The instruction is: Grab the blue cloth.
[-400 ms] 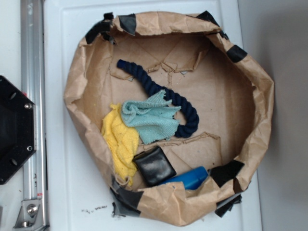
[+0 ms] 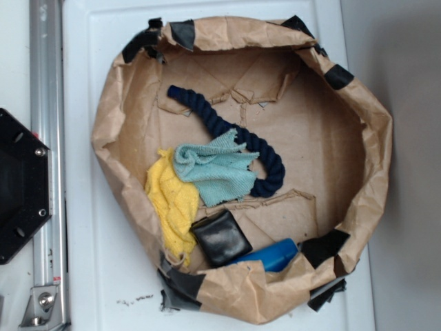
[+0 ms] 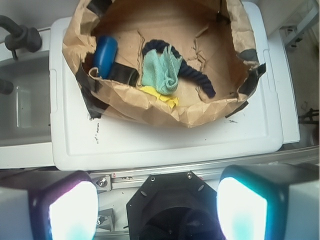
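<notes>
Inside the brown paper basin, the blue cloth is lying crumpled against the yellow cloth and over the navy rope, untouched. Well back from the basin, the gripper is hanging with pads spread apart, so reaching and grasping are remaining.

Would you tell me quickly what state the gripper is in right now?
Gripper: open, holding nothing, well short of the blue cloth.
</notes>
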Robot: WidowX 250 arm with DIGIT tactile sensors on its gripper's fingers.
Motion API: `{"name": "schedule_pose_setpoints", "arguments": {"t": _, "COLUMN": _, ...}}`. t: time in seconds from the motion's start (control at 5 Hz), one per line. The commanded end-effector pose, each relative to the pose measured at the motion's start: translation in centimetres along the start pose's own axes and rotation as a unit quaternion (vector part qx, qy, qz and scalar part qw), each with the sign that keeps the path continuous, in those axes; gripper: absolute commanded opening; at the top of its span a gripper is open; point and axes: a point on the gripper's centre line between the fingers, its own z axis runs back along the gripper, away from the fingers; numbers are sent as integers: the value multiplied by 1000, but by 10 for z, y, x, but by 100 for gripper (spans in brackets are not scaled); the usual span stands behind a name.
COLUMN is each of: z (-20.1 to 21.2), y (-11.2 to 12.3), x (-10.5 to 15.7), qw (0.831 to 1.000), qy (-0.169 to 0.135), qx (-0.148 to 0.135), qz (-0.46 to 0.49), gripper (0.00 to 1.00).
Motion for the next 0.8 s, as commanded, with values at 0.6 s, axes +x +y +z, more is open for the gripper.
{"name": "schedule_pose_setpoints", "arguments": {"t": 0.6, "z": -195, "y": -4, "x": 101, "qw": 996, "qy": 75, "qx": -5, "qz": -41, "gripper": 100}}
